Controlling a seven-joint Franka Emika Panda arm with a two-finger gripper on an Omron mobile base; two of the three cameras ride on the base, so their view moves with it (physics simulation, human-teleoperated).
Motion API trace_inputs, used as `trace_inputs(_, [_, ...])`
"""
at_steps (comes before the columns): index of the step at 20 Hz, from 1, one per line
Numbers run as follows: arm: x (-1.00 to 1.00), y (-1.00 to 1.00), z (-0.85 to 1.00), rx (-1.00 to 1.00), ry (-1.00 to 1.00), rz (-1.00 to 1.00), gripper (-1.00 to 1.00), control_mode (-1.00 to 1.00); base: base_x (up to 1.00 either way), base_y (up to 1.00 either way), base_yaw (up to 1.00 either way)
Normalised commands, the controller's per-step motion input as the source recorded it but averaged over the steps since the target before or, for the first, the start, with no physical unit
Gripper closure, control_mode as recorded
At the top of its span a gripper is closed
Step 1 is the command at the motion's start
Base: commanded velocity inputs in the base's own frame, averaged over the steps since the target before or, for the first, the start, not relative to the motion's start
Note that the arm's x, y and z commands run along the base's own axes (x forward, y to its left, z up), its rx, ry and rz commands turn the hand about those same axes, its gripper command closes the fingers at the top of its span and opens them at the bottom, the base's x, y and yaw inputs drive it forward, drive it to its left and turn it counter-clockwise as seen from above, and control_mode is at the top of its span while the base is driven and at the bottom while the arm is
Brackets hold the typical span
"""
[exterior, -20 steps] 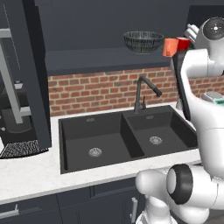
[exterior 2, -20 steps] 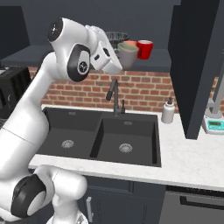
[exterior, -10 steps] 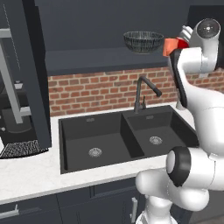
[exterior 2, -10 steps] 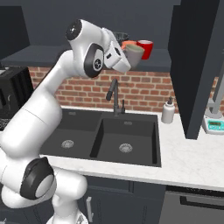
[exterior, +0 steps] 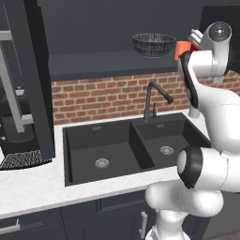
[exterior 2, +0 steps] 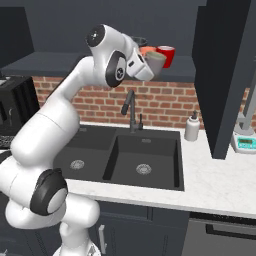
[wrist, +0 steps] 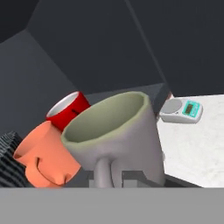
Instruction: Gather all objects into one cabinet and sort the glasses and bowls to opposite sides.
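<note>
Three cups and one bowl (exterior: pixel 153 44) at the cabinet shelf (exterior: pixel 103 63): the pincer (wrist: pixel 114 175) pinches the beige mug (wrist: pixel 118 135) above the shelf's right end, beside orange tumbler (wrist: pixel 43 154) and red mug (wrist: pixel 68 109)

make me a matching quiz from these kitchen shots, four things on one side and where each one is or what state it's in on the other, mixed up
Things:
1. patterned bowl
2. beige mug
3. red mug
4. soap bottle

Places or states:
A. on the white counter, right of the sink
B. held in the shut pincer, tilted
C. on the cabinet shelf, at the left end of the row of things
D. on the cabinet shelf, just beyond the orange cup

Pairs: 1-C, 2-B, 3-D, 4-A
</note>
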Motion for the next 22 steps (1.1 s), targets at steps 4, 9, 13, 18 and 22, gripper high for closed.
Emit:
trace_inputs(4, [0.25, -0.01, 0.0, -0.02, 0.0, 0.06, 1.0, -1.0, 0.0, 0.0, 0.0])
trace_inputs(9, [0.18, 0.0, 0.0, -0.08, 0.0, 0.06, 1.0, -1.0, 0.0, 0.0, 0.0])
trace_inputs(13, [0.24, 0.0, -0.06, -0.09, 0.0, 0.06, 1.0, -1.0, 0.0, 0.0, 0.0])
trace_inputs(18, [0.2, 0.0, -0.22, -0.09, 0.03, 0.06, 1.0, -1.0, 0.0, 0.0, 0.0])
trace_inputs(22, [0.33, -0.1, -0.22, -0.03, 0.02, 0.03, 1.0, -1.0, 0.0, 0.0, 0.0])
